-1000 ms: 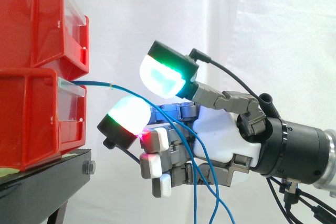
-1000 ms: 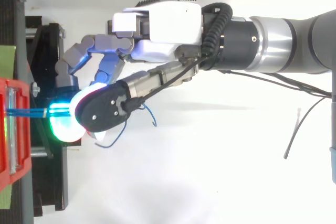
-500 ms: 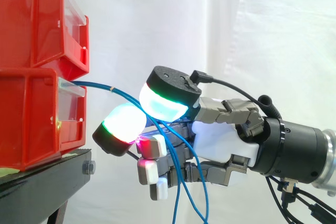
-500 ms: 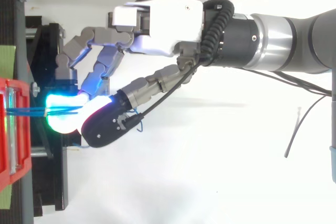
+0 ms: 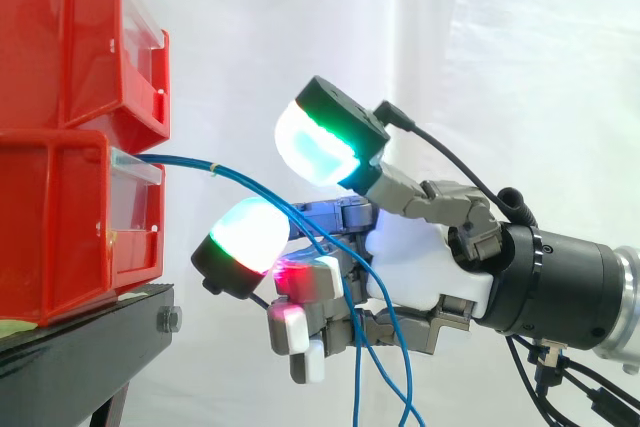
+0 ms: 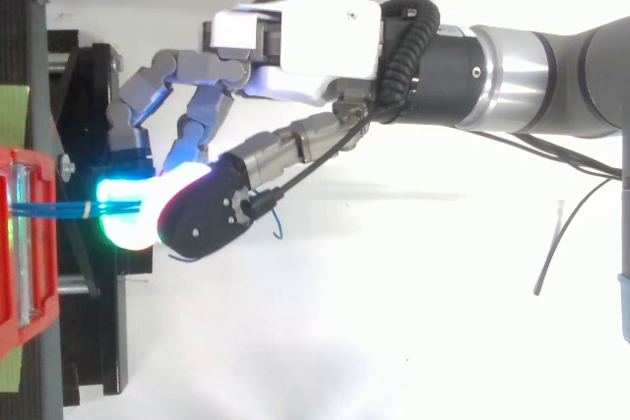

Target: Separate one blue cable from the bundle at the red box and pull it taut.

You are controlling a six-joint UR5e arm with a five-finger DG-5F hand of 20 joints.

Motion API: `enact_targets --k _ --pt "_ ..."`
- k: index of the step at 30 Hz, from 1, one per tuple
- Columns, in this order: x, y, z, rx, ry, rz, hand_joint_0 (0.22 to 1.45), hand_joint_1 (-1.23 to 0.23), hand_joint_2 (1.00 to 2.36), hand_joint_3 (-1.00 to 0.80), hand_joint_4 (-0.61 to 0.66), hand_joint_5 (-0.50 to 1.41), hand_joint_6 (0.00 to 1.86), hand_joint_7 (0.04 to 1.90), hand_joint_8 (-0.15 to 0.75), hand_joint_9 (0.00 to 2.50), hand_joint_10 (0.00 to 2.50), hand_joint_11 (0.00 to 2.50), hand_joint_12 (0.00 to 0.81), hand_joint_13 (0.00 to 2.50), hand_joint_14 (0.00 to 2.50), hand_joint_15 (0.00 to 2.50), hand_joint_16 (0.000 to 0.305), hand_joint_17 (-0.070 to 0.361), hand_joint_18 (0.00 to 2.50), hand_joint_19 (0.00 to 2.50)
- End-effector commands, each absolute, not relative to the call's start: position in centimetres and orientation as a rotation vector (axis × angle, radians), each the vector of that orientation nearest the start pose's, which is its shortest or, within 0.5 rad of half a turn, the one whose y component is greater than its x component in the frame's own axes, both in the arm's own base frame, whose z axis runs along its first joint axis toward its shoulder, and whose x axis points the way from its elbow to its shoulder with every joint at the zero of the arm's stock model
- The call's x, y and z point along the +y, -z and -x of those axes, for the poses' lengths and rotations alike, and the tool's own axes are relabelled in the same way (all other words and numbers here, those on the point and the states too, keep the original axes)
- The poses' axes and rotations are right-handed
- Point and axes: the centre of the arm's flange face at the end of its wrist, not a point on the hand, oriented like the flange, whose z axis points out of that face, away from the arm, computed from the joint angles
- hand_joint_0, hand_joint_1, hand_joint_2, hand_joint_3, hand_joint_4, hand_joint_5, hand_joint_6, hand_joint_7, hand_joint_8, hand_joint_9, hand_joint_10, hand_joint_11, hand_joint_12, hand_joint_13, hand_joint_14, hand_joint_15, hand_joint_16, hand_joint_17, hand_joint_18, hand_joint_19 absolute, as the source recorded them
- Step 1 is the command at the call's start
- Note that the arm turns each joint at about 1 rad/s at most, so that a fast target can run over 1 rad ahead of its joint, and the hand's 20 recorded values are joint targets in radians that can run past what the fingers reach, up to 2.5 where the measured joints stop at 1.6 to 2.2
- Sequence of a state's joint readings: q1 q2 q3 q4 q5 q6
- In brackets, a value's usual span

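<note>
Several thin blue cables (image 5: 240,179) leave the front of the lower red box (image 5: 60,217) as a bundle, arc to the right and drop down through my hand (image 5: 420,262). The strands run through the gap between the raised thumb pad (image 5: 318,145), glowing green and white, and a lower finger pad (image 5: 245,237), glowing green and red. The two pads stand apart and neither presses the cables. The other fingers curl below, with the strands hanging in front of them. From above, the hand (image 6: 305,31) reaches left to the bundle (image 6: 54,210) at the box (image 6: 22,243).
A second red bin (image 5: 70,37) is stacked on the lower one, both on a black stand (image 5: 80,342). The arm (image 6: 532,81) comes in from the right before a white curtain. The blue strands hang slack below the hand.
Half a second ago the thumb pad was lowered onto the cables near the lower pad; it has now lifted up and away. The hanging strands have shifted slightly.
</note>
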State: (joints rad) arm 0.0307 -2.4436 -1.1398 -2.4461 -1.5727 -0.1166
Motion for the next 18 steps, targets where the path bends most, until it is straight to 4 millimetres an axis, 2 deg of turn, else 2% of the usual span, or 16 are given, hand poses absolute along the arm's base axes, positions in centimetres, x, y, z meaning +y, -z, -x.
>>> enact_targets --k 1,2,4,6,7,8,14,15,17,18 --pt "-10.85 -19.67 -80.55 1.081 -1.25 -0.931 0.64 -0.51 1.0 -0.5 0.22 -0.16 0.94 0.92 0.43 1.21 0.02 1.09 0.444 1.14 0.02 0.65 0.051 0.114 1.02 0.71" --pt "-10.85 -19.67 -80.55 1.081 -1.25 -0.931 0.64 -0.57 1.01 -0.39 0.22 -0.17 0.94 0.93 0.435 1.2 0.02 1.11 0.448 1.13 0.02 0.64 0.051 0.116 1.02 0.71" --pt "-10.85 -19.69 -80.56 1.08 -1.251 -0.93 0.64 -0.63 1.01 -0.3 0.18 -0.17 0.94 0.93 0.435 1.2 0.02 1.13 0.448 1.13 0.02 0.65 0.052 0.116 1.03 0.72" --pt "-10.85 -19.69 -80.56 1.08 -1.251 -0.93 0.65 -0.68 1.02 -0.26 0.16 -0.17 0.95 0.94 0.434 1.18 0.02 1.13 0.446 1.13 0.02 0.65 0.052 0.117 1.03 0.72" --pt "-10.83 -19.76 -80.59 1.08 -1.252 -0.928 0.67 -0.71 1.02 -0.25 0.11 -0.18 0.95 0.93 0.432 1.17 0.01 1.12 0.449 1.12 0.02 0.65 0.052 0.117 1.03 0.72" --pt "-10.85 -19.86 -80.64 1.076 -1.253 -0.926 0.71 -0.76 1.02 -0.27 0.05 -0.18 0.96 0.98 0.419 1.16 0.01 1.14 0.443 1.12 0.02 0.67 0.052 0.117 1.04 0.72" --pt "-10.84 -20.3 -80.86 1.069 -1.256 -0.92 0.82 -0.81 1.0 -0.5 -0.07 -0.18 0.97 1.06 0.414 1.21 0.01 1.25 0.426 1.14 0.02 0.7 0.05 0.112 1.03 0.7" --pt "-10.84 -20.41 -80.91 1.069 -1.256 -0.92 0.82 -0.81 1.0 -0.5 -0.08 -0.18 0.97 1.05 0.415 1.22 0.02 1.24 0.425 1.14 0.02 0.7 0.05 0.112 1.03 0.7" --pt "-10.84 -20.48 -80.94 1.067 -1.256 -0.919 0.81 -0.85 1.0 -0.5 -0.07 -0.17 0.97 1.19 0.415 1.25 0.02 1.26 0.422 1.16 0.02 0.7 0.048 0.109 1.05 0.68" --pt "-10.84 -20.53 -80.97 1.068 -1.256 -0.919 0.81 -0.85 1.0 -0.5 -0.06 -0.17 0.97 1.2 0.419 1.26 0.02 1.26 0.42 1.16 0.03 0.71 0.048 0.108 1.05 0.68"
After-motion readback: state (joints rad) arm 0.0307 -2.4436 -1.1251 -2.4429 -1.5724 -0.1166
